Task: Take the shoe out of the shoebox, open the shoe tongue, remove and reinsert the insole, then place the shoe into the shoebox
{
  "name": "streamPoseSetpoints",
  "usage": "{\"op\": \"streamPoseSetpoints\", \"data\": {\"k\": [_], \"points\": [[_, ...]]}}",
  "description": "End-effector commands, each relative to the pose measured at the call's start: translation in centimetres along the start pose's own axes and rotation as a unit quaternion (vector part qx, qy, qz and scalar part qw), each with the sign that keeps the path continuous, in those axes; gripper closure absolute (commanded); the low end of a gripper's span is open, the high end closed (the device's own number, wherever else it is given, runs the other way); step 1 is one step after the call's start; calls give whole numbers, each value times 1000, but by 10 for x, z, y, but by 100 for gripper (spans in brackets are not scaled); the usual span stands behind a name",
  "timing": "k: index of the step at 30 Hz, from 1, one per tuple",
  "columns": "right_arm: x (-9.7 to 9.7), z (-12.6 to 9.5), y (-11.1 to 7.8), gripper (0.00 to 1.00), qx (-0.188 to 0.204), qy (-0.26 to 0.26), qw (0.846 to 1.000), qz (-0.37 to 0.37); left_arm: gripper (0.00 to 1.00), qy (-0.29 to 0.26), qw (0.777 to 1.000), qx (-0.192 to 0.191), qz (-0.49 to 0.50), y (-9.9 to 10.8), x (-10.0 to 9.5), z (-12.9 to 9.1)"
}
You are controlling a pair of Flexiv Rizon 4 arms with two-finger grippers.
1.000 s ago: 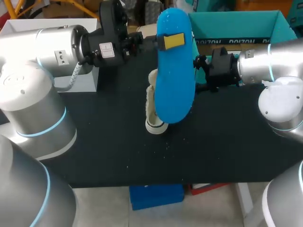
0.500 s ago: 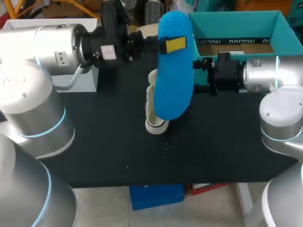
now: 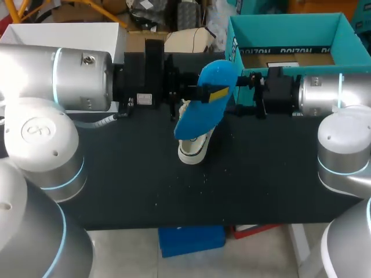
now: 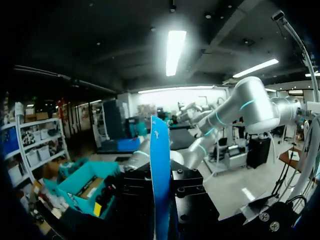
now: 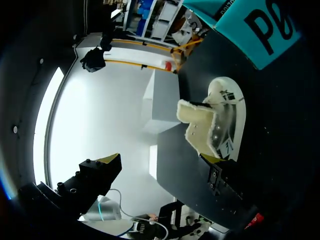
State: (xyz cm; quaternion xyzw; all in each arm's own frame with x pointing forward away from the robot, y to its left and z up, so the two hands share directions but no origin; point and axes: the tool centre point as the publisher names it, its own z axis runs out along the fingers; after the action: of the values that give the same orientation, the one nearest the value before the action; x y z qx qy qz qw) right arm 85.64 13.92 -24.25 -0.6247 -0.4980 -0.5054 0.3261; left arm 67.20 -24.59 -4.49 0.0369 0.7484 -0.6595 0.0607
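A blue insole (image 3: 194, 119) hangs tilted above the white shoe (image 3: 193, 149), which lies on the black table (image 3: 145, 185). My left gripper (image 3: 212, 95) is shut on the insole, one yellow tip lying across its upper part. In the left wrist view the insole (image 4: 160, 170) shows edge-on between the fingers of that gripper (image 4: 160, 202). My right gripper (image 3: 240, 92) stands open just right of the insole, holding nothing. From the right wrist the shoe (image 5: 226, 122) lies ahead of the open right gripper (image 5: 160, 160), its tongue (image 5: 199, 125) pulled up and open.
The teal shoebox (image 3: 232, 36) stands open at the back right, close behind my right arm; it also shows as the shoebox (image 5: 250, 25) and the shoebox (image 4: 82, 182). A white box (image 3: 64, 36) sits at the back left. The front half of the table is bare.
My left wrist has turned and dropped, bringing the insole from upright and facing the camera down to a tilt over the shoe. The right gripper shifted slightly toward the front, then held still.
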Motion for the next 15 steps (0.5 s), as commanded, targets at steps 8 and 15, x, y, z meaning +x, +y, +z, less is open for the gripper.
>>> {"op": "streamPoseSetpoints", "data": {"k": [8,15], "points": [[0,1,0,0,-1,0,1000,0,100,-1,970,-87,225,33,-18,1],[0,1,0,0,-1,0,1000,0,100,-1,970,-87,225,33,-18,1]]}}
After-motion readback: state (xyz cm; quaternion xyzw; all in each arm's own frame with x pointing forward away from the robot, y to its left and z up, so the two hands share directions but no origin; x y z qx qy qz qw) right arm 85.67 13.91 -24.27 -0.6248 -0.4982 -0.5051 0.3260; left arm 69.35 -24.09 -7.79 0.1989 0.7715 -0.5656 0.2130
